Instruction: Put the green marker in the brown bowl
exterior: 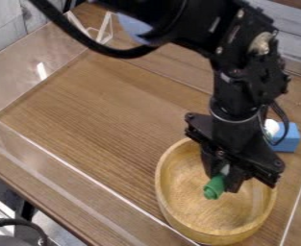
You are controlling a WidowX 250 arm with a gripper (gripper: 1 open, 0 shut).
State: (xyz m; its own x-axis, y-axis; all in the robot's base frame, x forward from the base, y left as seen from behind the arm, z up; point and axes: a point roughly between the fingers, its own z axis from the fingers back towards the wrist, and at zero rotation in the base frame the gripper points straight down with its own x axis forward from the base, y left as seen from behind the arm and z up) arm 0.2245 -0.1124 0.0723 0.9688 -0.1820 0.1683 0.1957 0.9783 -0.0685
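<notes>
One black robot arm (242,67) reaches in from the top of the view and bends down over the brown bowl (217,192), with its wrist upright and its gripper (223,178) pointing straight down into the bowl's right half. The jaws are closed tight on the green marker (213,185), of which the green lower end shows, poking out beneath the fingers and hanging just above the bowl's floor; whether it touches the wood cannot be told. The marker's white other end sticks out on the right, and its middle is hidden inside the gripper.

The bowl sits on a wooden tabletop (101,106) with a plain brown grain, near the table's front right corner. Clear plastic walls (18,67) stand around the table to the left of the bowl and behind it. Just beyond the bowl's right rim, partly hidden by the arm, lies a small blue block (288,137).

Counted: one arm, one gripper, one marker, one bowl, one blue block.
</notes>
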